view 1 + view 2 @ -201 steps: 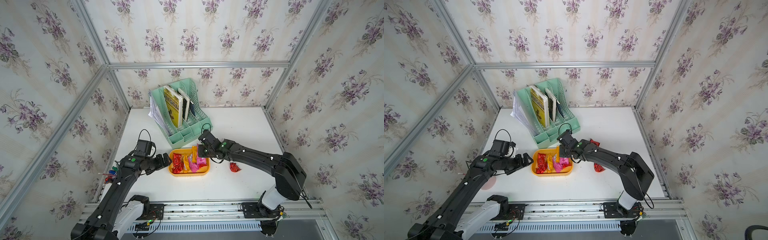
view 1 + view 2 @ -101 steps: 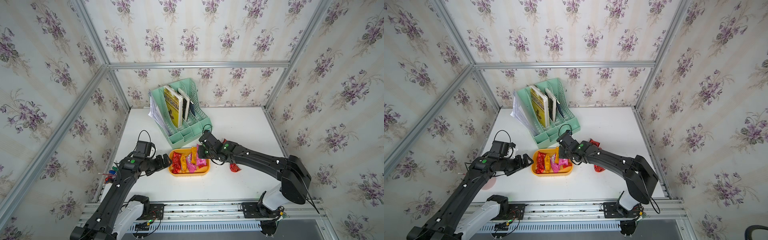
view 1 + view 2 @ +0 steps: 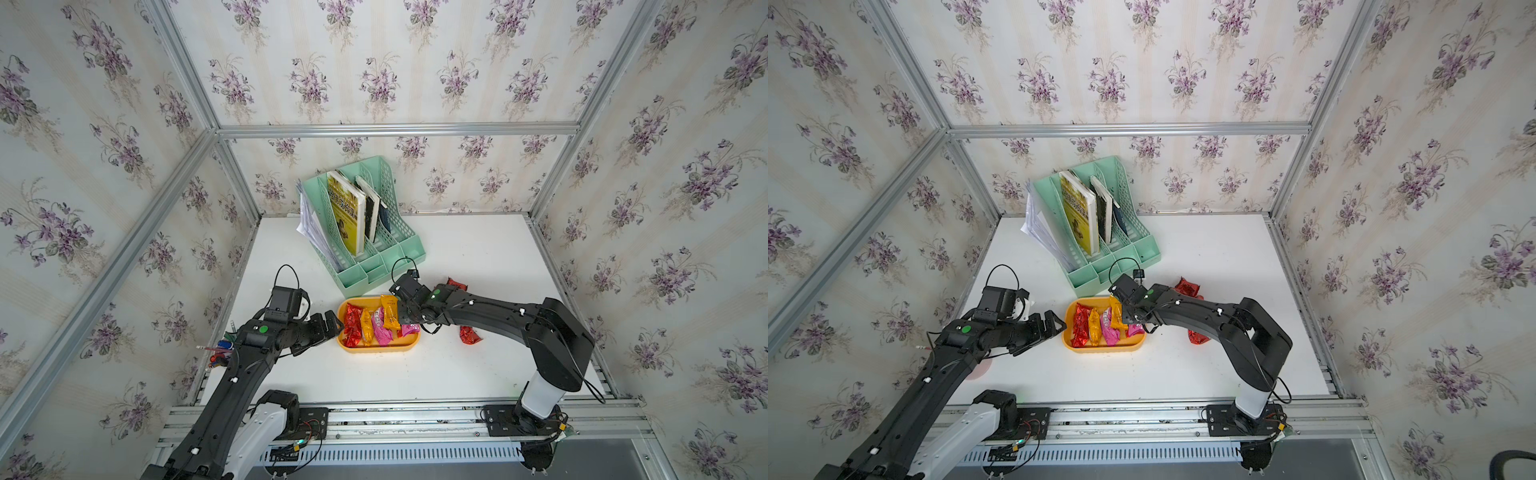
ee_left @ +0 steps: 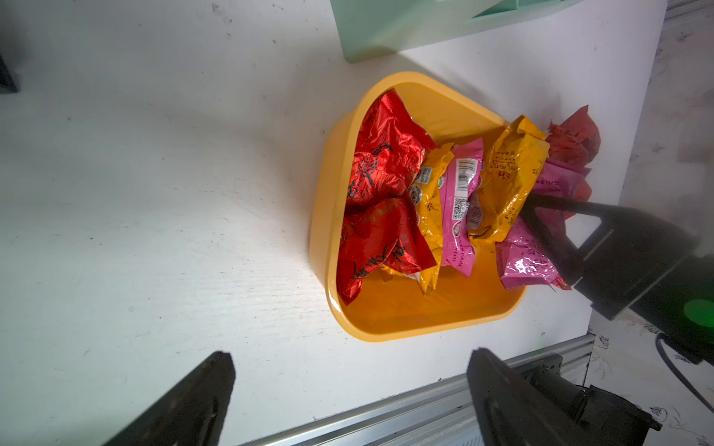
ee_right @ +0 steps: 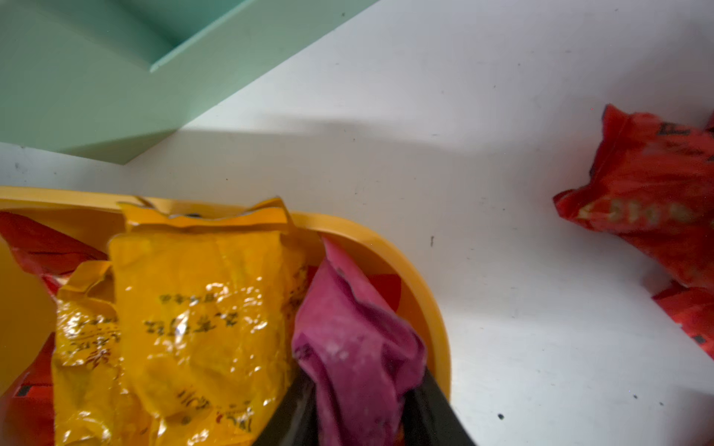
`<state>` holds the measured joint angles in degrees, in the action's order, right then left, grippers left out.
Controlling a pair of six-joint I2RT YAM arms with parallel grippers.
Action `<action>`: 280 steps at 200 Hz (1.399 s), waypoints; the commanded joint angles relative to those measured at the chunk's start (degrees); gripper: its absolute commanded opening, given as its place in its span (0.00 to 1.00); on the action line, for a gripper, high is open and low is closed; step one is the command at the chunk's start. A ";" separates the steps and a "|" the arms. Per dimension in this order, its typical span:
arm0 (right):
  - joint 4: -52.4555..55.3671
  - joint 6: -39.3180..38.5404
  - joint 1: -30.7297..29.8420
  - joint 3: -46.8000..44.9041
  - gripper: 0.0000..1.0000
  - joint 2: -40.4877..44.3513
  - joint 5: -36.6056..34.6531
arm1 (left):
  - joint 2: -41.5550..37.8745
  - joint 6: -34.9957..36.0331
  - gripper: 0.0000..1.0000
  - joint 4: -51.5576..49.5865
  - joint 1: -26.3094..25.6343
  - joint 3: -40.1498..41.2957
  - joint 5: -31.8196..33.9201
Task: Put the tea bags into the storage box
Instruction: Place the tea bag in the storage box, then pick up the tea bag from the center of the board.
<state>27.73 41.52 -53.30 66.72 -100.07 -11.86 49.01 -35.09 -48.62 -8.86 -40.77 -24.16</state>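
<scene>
Right wrist view: right gripper (image 5: pixel 361 390) low over storage box (image 5: pixel 429 297). Pink tea bag (image 5: pixel 355 340) between its fingers; cannot tell if squeezed or let go. Red, orange, pink tea bags (image 3: pixel 376 322) lie in box. At least three red tea bags (image 3: pixel 469 334) out on white table (image 3: pixel 478 249), right of box. Left gripper (image 4: pixel 349 357) spread wide, holding nothing, just beside box.

Yellow-orange storage box (image 3: pixel 376 348) on the white bench (image 3: pixel 478 257), and the tea bags (image 3: pixel 351 324) in it run shiny red, orange-yellow and pink, the pink one printed with a white barcode patch. Behind, a mint-green lattice file rack (image 3: pixel 353 277) holding a yellow-covered book (image 3: pixel 345 216), and cream striped wallpaper (image 3: pixel 374 62) sprigged with purple flowers.
</scene>
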 commanded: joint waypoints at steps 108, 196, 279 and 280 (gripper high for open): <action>8.35 1.89 8.55 -3.07 0.77 17.43 -1.06 | 3.73 -1.01 0.99 3.63 0.01 0.61 -1.58; 17.53 0.49 18.53 -16.15 0.75 23.52 -0.20 | 7.32 -4.73 0.99 8.97 -0.01 1.89 -0.63; 5.83 -1.72 21.13 -25.39 0.85 22.74 10.16 | 4.66 -7.74 0.99 9.04 -0.37 4.56 0.04; 5.75 -1.67 21.13 -25.40 0.85 22.64 10.17 | 4.63 -7.73 0.99 9.01 -0.37 4.56 0.06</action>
<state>37.67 40.25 -32.23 42.11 -76.71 -4.89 54.17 -42.44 -39.57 -9.19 -36.14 -24.75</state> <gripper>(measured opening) 0.850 0.988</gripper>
